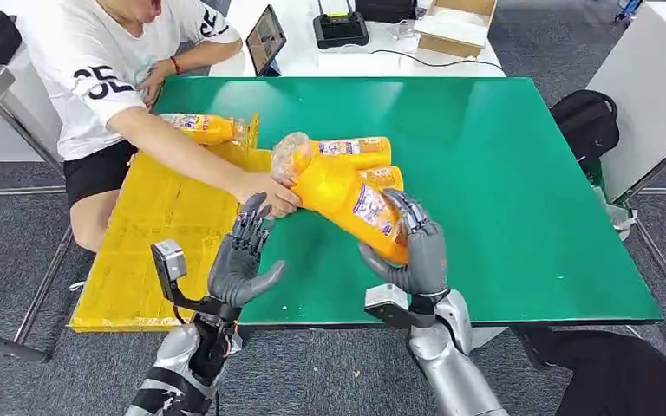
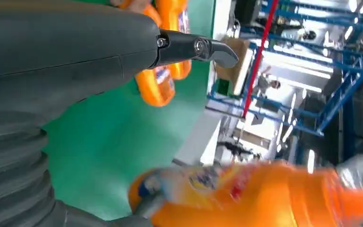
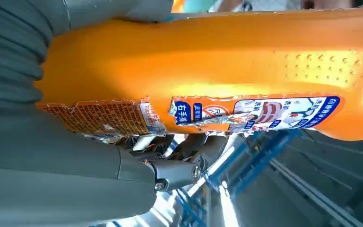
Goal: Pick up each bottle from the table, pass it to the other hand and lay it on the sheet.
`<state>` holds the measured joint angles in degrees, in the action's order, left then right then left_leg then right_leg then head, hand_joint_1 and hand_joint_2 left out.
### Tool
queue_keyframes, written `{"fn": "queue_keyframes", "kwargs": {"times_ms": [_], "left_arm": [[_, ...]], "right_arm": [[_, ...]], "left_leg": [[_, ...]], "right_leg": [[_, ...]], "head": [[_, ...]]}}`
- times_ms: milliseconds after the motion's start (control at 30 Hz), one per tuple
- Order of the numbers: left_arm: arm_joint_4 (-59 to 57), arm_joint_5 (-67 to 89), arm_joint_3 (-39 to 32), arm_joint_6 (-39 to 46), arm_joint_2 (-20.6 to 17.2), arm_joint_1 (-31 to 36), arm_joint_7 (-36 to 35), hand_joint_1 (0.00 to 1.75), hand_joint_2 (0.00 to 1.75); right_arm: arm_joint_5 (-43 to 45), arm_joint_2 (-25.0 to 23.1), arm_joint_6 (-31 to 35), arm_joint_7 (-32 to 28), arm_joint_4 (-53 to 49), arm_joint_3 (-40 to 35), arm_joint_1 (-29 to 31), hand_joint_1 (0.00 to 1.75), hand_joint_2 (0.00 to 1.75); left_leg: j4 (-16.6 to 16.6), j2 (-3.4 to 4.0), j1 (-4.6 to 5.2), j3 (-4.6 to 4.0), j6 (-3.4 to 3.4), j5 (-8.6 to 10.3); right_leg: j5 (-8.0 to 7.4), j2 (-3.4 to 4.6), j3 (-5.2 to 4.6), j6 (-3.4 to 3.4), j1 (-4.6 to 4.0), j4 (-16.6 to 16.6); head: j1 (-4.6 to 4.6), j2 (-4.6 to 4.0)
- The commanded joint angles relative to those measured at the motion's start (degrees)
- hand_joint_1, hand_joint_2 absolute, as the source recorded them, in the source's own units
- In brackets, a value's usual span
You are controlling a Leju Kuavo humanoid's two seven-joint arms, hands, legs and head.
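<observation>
A big orange bottle [image 1: 347, 195] is held up over the green table [image 1: 503, 173] by the right hand [image 1: 412, 251]. The left hand [image 1: 241, 256] is spread and holds nothing. The bottle looks hard, smooth and slippery, so its wide middle should be gripped.

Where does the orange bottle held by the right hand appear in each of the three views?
Head view: the bottle is at centre, tilted, in the right hand.
Left wrist view: blurred along the lower edge.
Right wrist view: across the top half.
Shared landmark: the green table.
</observation>
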<state>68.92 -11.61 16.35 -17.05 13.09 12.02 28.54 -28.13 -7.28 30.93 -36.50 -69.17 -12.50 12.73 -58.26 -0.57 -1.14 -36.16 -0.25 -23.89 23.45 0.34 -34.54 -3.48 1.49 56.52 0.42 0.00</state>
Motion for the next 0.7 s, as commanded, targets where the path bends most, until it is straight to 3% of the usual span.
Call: {"fn": "queue_keyframes", "kwargs": {"times_ms": [33,233,333,367,700], "left_arm": [[-0.4,-0.4,3.4,-0.5,-2.0,1.3,-0.7,0.0,1.75],[-3.2,-0.3,4.3,-0.2,-1.4,2.8,-1.1,0.0,1.75],[-4.7,-0.1,4.5,0.3,-1.0,4.0,-1.1,0.0,1.75],[-4.9,-0.1,4.5,0.4,-1.0,4.1,-1.1,0.0,1.75],[-4.9,-0.1,4.5,0.4,-1.0,4.1,-1.1,0.0,1.75]], "right_arm": [[0.3,-3.3,0.5,-1.4,11.2,-3.0,3.2,1.75,1.75],[-1.0,-5.5,-1.1,-1.0,15.6,-8.0,4.9,1.75,1.75],[-1.8,-6.7,-2.3,-0.8,18.7,-12.2,5.4,1.75,1.75],[-1.7,-6.9,-2.5,-0.8,19.1,-12.6,5.3,1.75,1.75],[-1.5,-6.7,-2.1,-0.9,19.7,-13.2,5.4,1.75,1.75]], "left_leg": [[0.1,0.28,-0.04,0.42,0.05,-0.15],[0.0,0.17,-0.01,0.19,0.04,-0.07],[0.1,0.27,-0.05,0.48,0.09,-0.16],[0.1,0.13,-0.02,0.17,0.03,-0.04],[0.1,0.11,-0.04,0.21,0.05,-0.06]], "right_leg": [[0.06,0.18,0.33,0.24,-0.09,-0.1],[0.02,0.12,0.14,0.14,-0.04,0.0],[0.08,0.14,0.39,0.3,-0.11,-0.1],[0.01,0.06,0.11,0.14,-0.05,-0.1],[0.04,0.02,0.15,0.15,-0.08,-0.1]], "head": [[0.0,0.0],[0.02,0.0],[0.0,0.0],[0.0,0.0],[-0.02,0.0]]}}
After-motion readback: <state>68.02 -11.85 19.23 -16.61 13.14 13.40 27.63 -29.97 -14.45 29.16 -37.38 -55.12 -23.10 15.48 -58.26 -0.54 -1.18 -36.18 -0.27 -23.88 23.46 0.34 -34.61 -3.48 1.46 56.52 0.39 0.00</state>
